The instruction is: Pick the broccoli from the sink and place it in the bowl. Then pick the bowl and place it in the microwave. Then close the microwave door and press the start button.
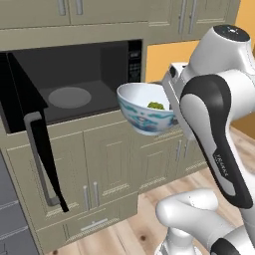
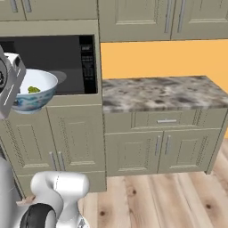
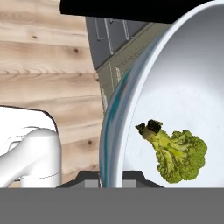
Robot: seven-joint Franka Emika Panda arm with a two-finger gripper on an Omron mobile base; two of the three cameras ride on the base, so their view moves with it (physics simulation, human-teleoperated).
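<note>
In the left base view the bowl (image 1: 145,114) hangs in the air in front of the microwave (image 1: 74,84), level with its opening and off its right front corner, with the broccoli (image 1: 156,105) lying inside. The microwave door (image 1: 31,124) stands swung out to the left, and the grey turntable plate (image 1: 69,97) sits bare in the cavity. The hand is at the bowl's right edge, mostly hidden behind the arm.

From the right base view the bowl (image 2: 34,94) rides just in front of the cavity, above the beige cabinet doors (image 2: 58,138), well apart from the marbled desk (image 2: 164,92) on the right.

The hand view looks along the bowl's rim (image 3: 114,113): the broccoli (image 3: 177,151) rests on the white inner wall. The fingers (image 3: 112,183) are narrowed on the rim at the bottom edge, one each side, though their tips are barely visible there, so the pinch is probably, not certainly, square.

The step in hand appears to be carrying the bowl into the microwave. Next it should go left and inward over the plate, kept level, then lowered before release.
</note>
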